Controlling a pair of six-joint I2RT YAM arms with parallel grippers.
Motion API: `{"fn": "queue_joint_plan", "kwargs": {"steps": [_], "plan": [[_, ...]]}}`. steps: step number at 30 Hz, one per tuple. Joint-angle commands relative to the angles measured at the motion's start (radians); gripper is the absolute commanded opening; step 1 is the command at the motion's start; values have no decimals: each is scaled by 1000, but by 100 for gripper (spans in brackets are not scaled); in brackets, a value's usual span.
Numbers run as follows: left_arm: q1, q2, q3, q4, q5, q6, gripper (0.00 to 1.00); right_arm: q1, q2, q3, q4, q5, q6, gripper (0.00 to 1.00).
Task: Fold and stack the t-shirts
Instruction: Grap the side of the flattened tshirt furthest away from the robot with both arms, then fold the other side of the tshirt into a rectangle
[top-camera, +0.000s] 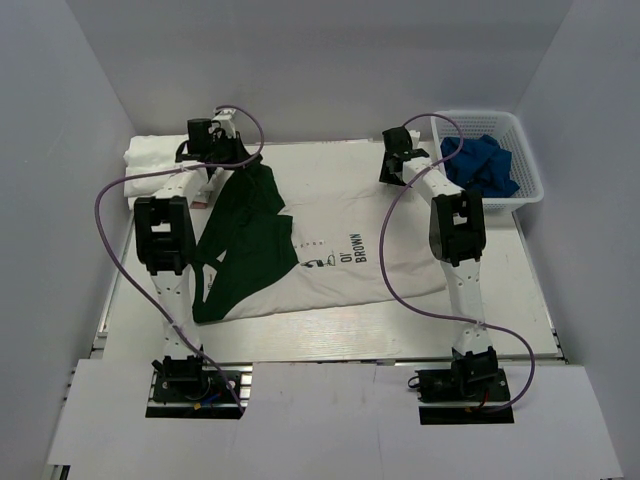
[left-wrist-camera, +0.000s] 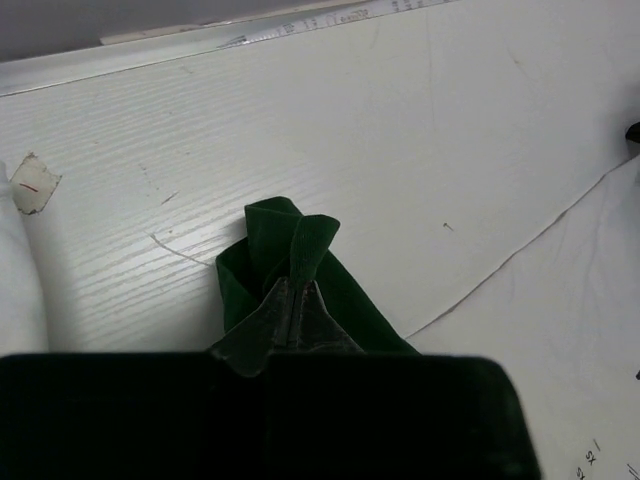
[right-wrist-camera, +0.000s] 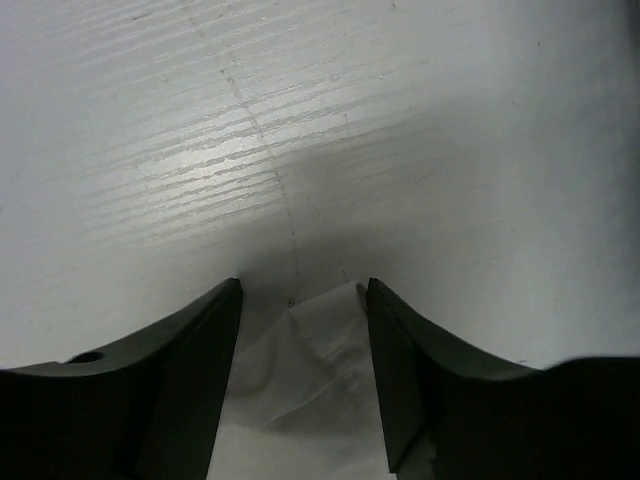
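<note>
Both arms stretch to the mid-table tee's (top-camera: 340, 235) far edge.
The left gripper (left-wrist-camera: 296, 300) pinches its green sleeve (left-wrist-camera: 285, 235); the right gripper (right-wrist-camera: 303, 300) has jaws spread astride its white edge (right-wrist-camera: 300, 385). Far left lie folded tees (top-camera: 150, 158), far right a basket (top-camera: 530, 172).
</note>
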Motion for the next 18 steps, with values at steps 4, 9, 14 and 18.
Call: {"fn": "queue_joint_plan", "kwargs": {"steps": [4, 9, 14, 18], "plan": [[-3, -154, -96, 9, 82, 18, 0, -3, -24, -7, 13, 33, 3, 30], [-3, -234, -197, 30, 73, 7, 0, 2, -108, -92, 57, 42, -24, 0], [-3, -344, -300, 30, 23, -18, 0, 3, -198, -141, 59, 61, -57, 0], [-22, -495, -494, 88, -16, -41, 0, 6, -327, -301, 118, 56, -61, 0]]}}
